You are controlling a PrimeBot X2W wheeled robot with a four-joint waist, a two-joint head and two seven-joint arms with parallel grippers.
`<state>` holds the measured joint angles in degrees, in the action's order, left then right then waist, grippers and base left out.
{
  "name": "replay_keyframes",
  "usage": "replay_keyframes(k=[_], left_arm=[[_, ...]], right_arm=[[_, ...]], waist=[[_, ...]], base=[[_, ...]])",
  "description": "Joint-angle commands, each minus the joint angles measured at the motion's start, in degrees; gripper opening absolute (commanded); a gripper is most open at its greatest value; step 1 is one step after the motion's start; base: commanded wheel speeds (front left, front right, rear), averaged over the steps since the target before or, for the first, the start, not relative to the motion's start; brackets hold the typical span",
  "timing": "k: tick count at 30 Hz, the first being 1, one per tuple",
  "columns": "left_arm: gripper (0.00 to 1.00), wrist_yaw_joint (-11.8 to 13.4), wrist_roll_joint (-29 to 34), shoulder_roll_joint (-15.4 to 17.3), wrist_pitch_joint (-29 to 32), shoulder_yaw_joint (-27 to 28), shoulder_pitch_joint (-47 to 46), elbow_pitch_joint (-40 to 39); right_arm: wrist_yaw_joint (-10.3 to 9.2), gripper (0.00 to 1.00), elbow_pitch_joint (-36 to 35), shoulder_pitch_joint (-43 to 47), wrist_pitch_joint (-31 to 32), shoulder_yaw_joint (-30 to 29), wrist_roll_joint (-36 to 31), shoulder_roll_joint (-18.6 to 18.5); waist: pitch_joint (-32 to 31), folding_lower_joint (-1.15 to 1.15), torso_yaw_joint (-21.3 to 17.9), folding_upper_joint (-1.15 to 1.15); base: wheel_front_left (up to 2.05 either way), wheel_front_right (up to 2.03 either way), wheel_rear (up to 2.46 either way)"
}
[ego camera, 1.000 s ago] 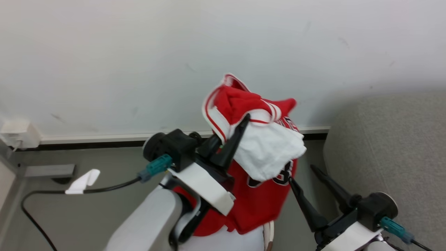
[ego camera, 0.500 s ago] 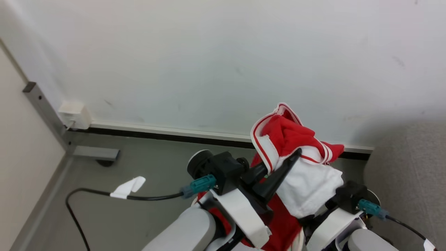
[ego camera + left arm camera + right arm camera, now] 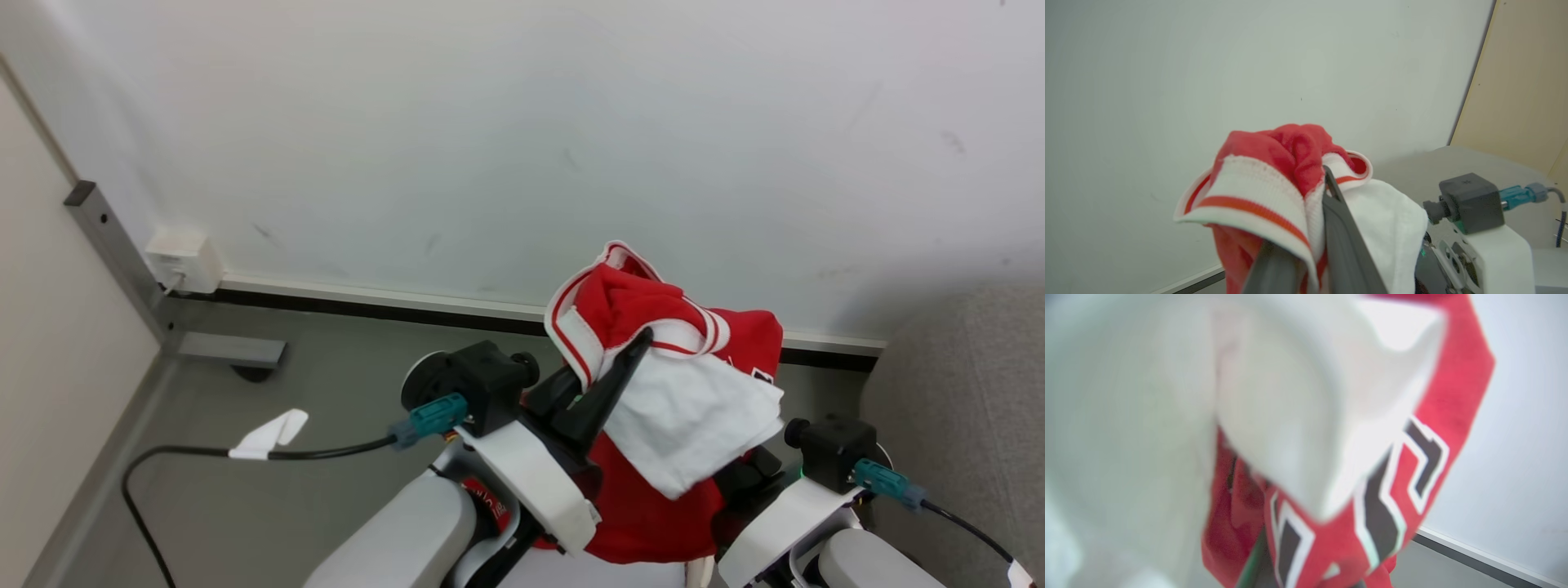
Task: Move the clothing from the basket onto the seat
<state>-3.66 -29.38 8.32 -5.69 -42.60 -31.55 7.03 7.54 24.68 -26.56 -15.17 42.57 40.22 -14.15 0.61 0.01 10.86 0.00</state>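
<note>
A red jersey [image 3: 653, 306] with white striped trim hangs bunched from my left gripper [image 3: 633, 347], which is shut on its trim and holds it high before the wall. A white fold of cloth [image 3: 694, 425] drapes over the jersey's front. In the left wrist view the dark fingers [image 3: 1343, 241] pinch the striped band [image 3: 1257, 196]. My right gripper's wrist block [image 3: 829, 453] sits low right, its fingers buried under the hanging fabric and shut on it. The right wrist view shows the jersey's black numbers [image 3: 1384, 477] up close. The grey seat [image 3: 963, 408] is at the right. A pale sliver of the basket [image 3: 571, 576] shows at the bottom.
A pale wall [image 3: 522, 139] with a dark skirting strip [image 3: 367, 304] stands just ahead. A black cable [image 3: 180, 451] with a white tag crosses the grey floor at the left. A wall box [image 3: 184, 260] and a metal post [image 3: 114, 245] are at the far left.
The head camera has turned, shifting the whole picture. My right gripper, open beside the jersey's lower edge a second ago, has gone under the hanging cloth and shut. The left still holds the jersey.
</note>
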Motion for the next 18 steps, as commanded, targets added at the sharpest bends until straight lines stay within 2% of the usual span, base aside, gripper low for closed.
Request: replay_keyframes(k=[1, 11, 12, 13, 14, 15, 18], left_arm=[[0.00, 0.1, -0.4, 0.5, -0.6, 0.4, 0.9, 0.2], [0.00, 2.6, -0.8, 3.7, -2.0, 3.4, 2.7, 1.4], [0.08, 2.8, -0.8, 3.7, -2.1, 3.5, 2.9, 1.4], [0.23, 3.0, -1.0, 3.8, -2.2, 3.5, 3.1, 1.5], [0.46, 3.2, -0.9, 3.9, -2.4, 3.6, 3.2, 1.5], [1.00, 3.5, -0.3, 4.2, -2.4, 3.5, 3.2, 1.5], [1.00, 3.5, -0.5, 3.9, -3.1, 3.1, 3.9, 1.3]], right_arm=[[-0.10, 0.00, -0.6, 0.8, 0.0, -0.5, -0.6, -0.3], [-0.10, 0.00, -6.3, 3.3, 0.0, -5.6, -1.7, -0.7], [-0.10, 0.00, -6.9, 3.5, 0.0, -6.3, -1.8, -0.8], [-0.10, 0.00, -7.5, 3.7, 0.0, -6.9, -2.0, -0.8], [-0.10, 0.00, -8.1, 3.7, 0.0, -7.5, -2.0, -0.8], [-0.10, 0.00, -8.7, 3.9, 0.0, -8.2, -2.2, -0.9], [-0.10, 0.00, -10.5, 4.7, 0.0, -11.7, -3.0, -1.1]], waist=[[0.2, -0.01, -0.8, 0.00], [2.4, -0.01, -6.6, 0.00], [2.6, -0.01, -7.2, 0.00], [2.8, -0.01, -7.9, 0.00], [3.0, -0.01, -8.6, 0.00], [3.2, -0.01, -9.3, 0.00], [3.7, -0.01, -11.6, 0.00]], base=[[0.00, 0.00, 0.00], [0.00, 0.00, 0.00], [0.00, 0.00, 0.00], [0.00, 0.00, 0.00], [0.00, 0.00, 0.00], [0.00, 0.00, 0.00], [0.00, 0.00, 0.00]])
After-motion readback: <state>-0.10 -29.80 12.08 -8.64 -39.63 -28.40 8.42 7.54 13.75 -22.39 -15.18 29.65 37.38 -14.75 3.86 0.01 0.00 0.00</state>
